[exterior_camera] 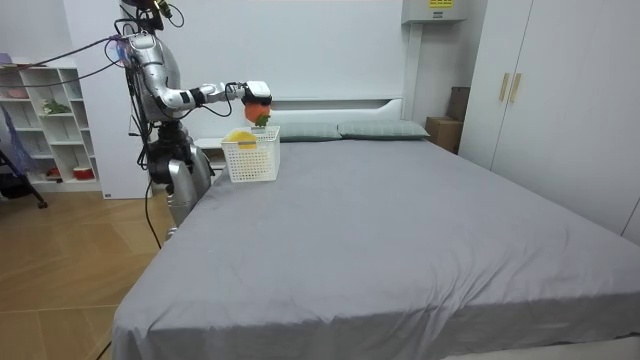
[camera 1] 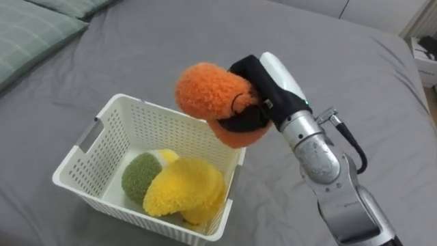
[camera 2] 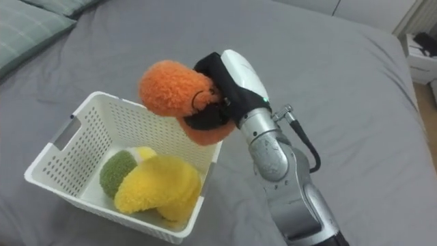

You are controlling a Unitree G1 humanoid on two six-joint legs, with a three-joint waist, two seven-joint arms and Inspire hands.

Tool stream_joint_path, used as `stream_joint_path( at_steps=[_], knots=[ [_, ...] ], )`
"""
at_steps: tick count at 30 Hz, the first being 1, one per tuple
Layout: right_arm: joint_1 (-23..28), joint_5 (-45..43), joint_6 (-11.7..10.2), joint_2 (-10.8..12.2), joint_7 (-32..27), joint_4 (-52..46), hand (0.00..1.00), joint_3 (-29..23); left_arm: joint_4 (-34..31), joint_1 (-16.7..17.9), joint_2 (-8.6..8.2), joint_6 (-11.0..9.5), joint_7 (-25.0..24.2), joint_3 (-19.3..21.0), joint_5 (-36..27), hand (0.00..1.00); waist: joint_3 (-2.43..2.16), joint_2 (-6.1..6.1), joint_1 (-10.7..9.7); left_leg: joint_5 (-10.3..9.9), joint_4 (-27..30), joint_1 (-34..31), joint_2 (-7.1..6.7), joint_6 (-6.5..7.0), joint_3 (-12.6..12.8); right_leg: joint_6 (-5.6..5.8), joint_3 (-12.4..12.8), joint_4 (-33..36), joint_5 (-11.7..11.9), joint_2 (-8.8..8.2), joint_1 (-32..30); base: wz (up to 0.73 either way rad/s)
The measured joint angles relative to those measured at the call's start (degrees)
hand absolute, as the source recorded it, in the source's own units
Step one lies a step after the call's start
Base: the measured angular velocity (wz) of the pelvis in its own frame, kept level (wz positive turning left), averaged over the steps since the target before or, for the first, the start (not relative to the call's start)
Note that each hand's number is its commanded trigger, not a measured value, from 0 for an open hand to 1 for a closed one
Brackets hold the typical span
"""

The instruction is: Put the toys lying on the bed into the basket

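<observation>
Right robot hand (camera 1: 270,85) grips fuzzy orange plush toy (camera 1: 205,92) over right rim of white plastic basket (camera 1: 109,113); releasing here risks spilling onto grey bed (camera 1: 341,61).

Plush toys: three. One orange toy (camera 1: 205,89), above the basket rim. One yellow toy (camera 1: 184,186) and one green toy (camera 1: 140,175), both inside the basket. The small pale yellow bit behind the green one may be part of the yellow toy; cannot tell. Baskets: one, a white basket (camera 1: 157,130). Beds: one grey bed (exterior_camera: 400,230). Pillows: two, the left pillow (exterior_camera: 300,131) and the right pillow (exterior_camera: 385,129), side by side at the head. Shelf units: one white shelf unit (exterior_camera: 50,120).
</observation>
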Motion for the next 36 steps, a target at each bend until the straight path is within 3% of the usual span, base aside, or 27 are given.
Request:
stream_joint_path(
  at_steps=[9, 13, 19, 20, 21, 22, 23, 24, 25, 28, 36],
  knots=[
    [-3.56, 0.41, 2.00, 1.46, 2.55, 2.90, 1.00, 6.64, -0.26, -0.37, 0.08, 1.10, 0.46, -0.26, 0.48, 0.00, 0.61, -0.90, 2.14, 0.02, 0.06, -0.50, -0.11, -0.03, -1.28, 0.00, -1.33, -0.02, 0.00, 0.01, -0.11, 0.07],
    [-4.48, 0.55, 2.44, 2.82, 2.77, 6.85, 1.00, 7.67, -0.21, -0.52, 0.07, 1.77, 0.52, -1.91, 0.46, 0.00, 0.63, -0.94, 4.07, 0.04, 0.20, -0.83, -0.21, 0.00, -1.67, 0.00, -2.70, -0.08, 0.00, -0.13, -0.20, 0.05],
    [-4.48, 0.51, 2.47, 3.76, 3.11, 7.69, 1.00, 8.54, -0.22, -0.46, 0.19, 1.91, 0.51, -3.92, 0.50, 0.00, 0.69, -0.99, 4.39, 0.25, 0.93, -2.43, -0.53, 0.05, -2.96, 0.01, -4.54, -0.09, 0.00, -0.52, -0.97, 0.11],
    [-4.48, 0.51, 2.47, 3.77, 3.11, 7.68, 0.89, 8.67, -0.24, -0.48, 0.19, 1.90, 0.51, -4.07, 0.50, 0.00, 0.69, -1.03, 4.42, 0.26, 0.93, -2.50, -0.57, 0.06, -3.06, 0.01, -4.67, -0.11, 0.00, -0.52, -0.99, 0.13],
    [-4.48, 0.51, 2.47, 3.80, 3.11, 7.68, 0.85, 9.01, -0.25, -0.51, 0.17, 1.90, 0.48, -4.24, 0.50, 0.00, 0.69, -1.03, 4.43, 0.28, 0.97, -2.65, -0.66, 0.09, -3.29, 0.01, -5.05, -0.14, 0.00, -0.54, -0.99, 0.13],
    [-4.48, 0.48, 2.47, 3.76, 3.11, 7.68, 0.58, 9.42, -0.27, -0.54, 0.17, 1.90, 0.44, -4.48, 0.50, 0.00, 0.69, -1.04, 4.39, 0.32, 1.10, -2.93, -0.78, 0.15, -3.57, 0.02, -5.65, -0.20, 0.00, -0.65, -1.01, 0.13],
    [-4.48, 0.48, 2.48, 3.77, 3.11, 7.69, 0.51, 9.63, -0.30, -0.56, 0.20, 1.89, 0.40, -4.68, 0.50, 0.00, 0.69, -1.04, 4.41, 0.34, 1.16, -3.05, -0.85, 0.18, -3.68, 0.02, -5.80, -0.27, 0.00, -0.70, -1.01, 0.12],
    [-4.48, 0.47, 2.49, 3.78, 3.11, 7.69, 0.14, 10.17, -0.41, -0.51, 0.20, 1.90, 0.36, -4.90, 0.47, 0.00, 0.69, -1.03, 4.53, 0.38, 1.23, -3.19, -0.96, 0.25, -3.80, 0.02, -5.93, -0.39, 0.00, -0.78, -0.98, 0.06],
    [-4.48, 0.52, 2.49, 3.76, 3.10, 7.73, 0.00, 10.65, -0.61, -0.40, 0.28, 1.90, 0.36, -5.31, 0.47, 0.00, 0.70, -1.02, 4.80, 0.41, 1.23, -3.20, -1.00, 0.30, -3.79, 0.02, -5.95, -0.39, 0.00, -0.84, -0.98, 0.04],
    [-4.51, 0.61, 2.40, 3.74, 2.38, 8.79, 0.00, 12.04, -1.56, -0.35, 0.47, 1.88, 0.36, -6.48, 0.44, 0.00, 0.72, -1.00, 5.75, 0.45, 1.33, -3.18, -1.06, 0.37, -3.82, 0.02, -5.95, -0.38, 0.00, -0.90, -0.88, 0.00],
    [-4.80, 2.23, 2.36, 4.46, 1.74, 10.33, 0.00, 12.29, -1.53, 0.06, 0.68, 1.75, 0.43, -8.09, 0.43, 0.00, 0.80, -0.88, 5.98, 0.45, 1.71, -3.61, -1.18, 0.37, -4.57, 0.04, -6.86, -0.37, -0.01, -0.97, -0.81, 0.06]
  ],
)
